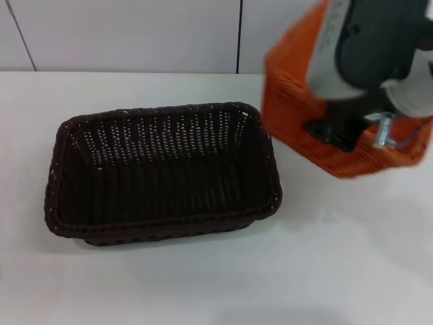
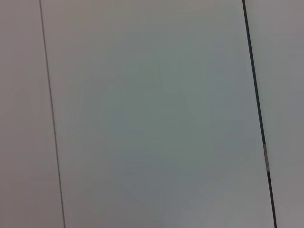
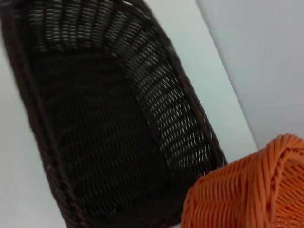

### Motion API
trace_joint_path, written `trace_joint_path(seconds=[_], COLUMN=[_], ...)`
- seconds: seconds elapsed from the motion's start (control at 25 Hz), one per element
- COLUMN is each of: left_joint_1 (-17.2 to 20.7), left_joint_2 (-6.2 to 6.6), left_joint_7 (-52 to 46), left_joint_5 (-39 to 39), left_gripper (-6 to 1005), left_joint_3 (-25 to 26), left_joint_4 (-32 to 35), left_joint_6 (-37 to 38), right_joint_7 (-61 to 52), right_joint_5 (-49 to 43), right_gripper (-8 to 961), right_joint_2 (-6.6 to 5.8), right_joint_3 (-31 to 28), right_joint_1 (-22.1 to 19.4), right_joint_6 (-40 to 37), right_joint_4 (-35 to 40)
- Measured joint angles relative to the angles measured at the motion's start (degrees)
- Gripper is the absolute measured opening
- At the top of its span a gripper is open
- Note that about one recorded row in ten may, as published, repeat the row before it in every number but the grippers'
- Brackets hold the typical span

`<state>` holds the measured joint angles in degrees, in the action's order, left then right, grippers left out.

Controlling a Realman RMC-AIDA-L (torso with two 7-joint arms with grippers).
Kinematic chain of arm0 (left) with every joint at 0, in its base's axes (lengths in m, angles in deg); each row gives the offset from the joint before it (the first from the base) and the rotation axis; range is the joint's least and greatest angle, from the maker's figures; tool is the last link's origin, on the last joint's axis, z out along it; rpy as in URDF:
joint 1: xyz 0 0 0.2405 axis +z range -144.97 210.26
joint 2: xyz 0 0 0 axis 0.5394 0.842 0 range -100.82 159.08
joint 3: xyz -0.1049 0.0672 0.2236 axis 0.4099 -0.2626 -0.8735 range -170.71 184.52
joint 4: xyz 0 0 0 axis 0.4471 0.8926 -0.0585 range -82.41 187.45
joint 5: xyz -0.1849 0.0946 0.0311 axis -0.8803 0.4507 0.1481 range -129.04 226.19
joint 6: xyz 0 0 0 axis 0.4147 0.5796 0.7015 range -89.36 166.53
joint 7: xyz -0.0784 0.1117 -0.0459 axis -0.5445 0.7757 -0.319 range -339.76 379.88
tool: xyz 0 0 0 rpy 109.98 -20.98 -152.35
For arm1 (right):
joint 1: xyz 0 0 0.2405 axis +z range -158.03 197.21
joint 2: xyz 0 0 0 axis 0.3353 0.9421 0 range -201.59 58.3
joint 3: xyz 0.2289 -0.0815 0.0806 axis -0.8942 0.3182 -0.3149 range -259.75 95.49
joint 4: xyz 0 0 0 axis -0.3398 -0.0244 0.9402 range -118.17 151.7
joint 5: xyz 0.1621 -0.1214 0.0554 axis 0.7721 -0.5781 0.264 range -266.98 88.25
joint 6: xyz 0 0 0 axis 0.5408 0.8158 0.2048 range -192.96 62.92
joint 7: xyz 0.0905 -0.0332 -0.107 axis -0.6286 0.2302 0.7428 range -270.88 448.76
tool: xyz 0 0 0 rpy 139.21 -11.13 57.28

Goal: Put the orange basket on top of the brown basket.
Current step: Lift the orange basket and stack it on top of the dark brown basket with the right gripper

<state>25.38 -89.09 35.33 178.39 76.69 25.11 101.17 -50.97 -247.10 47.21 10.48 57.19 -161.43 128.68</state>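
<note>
The brown basket [image 1: 162, 139] stands empty on the white table, left of centre in the head view. The orange basket [image 1: 287, 95] is to its right, tilted and lifted off the table, close to the brown basket's right rim. My right gripper [image 1: 335, 132] reaches down from the upper right and is shut on the orange basket's near rim; the arm hides much of that basket. The right wrist view shows the brown basket [image 3: 104, 133] below and a corner of the orange basket [image 3: 247, 190] beside it. My left gripper is out of view.
The white table [image 1: 338, 264] runs in front of and to the right of the baskets. A pale panelled wall [image 1: 135, 34] stands behind the table. The left wrist view shows only wall panels [image 2: 152, 114] with dark seams.
</note>
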Motion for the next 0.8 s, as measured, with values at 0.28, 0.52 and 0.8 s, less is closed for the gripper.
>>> trace_joint_path(seconds=[0.28,0.52,0.8], left_joint_1=[0.04,0.56,0.47], left_joint_2=[-0.18,-0.28,-0.39], left_joint_7=[-3.63,-5.28,-6.29], left_joint_5=[-0.05,-0.11,-0.10], left_gripper=[728,726,723], left_joint_3=[-0.01,-0.11,-0.25], left_joint_4=[1.22,1.49,1.51], left_joint_6=[-0.01,0.75,0.52], right_joint_7=[23.54,38.83,48.15], right_joint_5=[-0.42,-5.99,-9.12], right_gripper=[243,262,283], right_joint_2=[0.13,0.11,0.11], right_joint_3=[10.92,16.06,19.72], right_joint_1=[-4.03,-8.68,-11.26], right_joint_6=[1.96,9.81,17.56], right_joint_4=[5.79,6.13,5.65])
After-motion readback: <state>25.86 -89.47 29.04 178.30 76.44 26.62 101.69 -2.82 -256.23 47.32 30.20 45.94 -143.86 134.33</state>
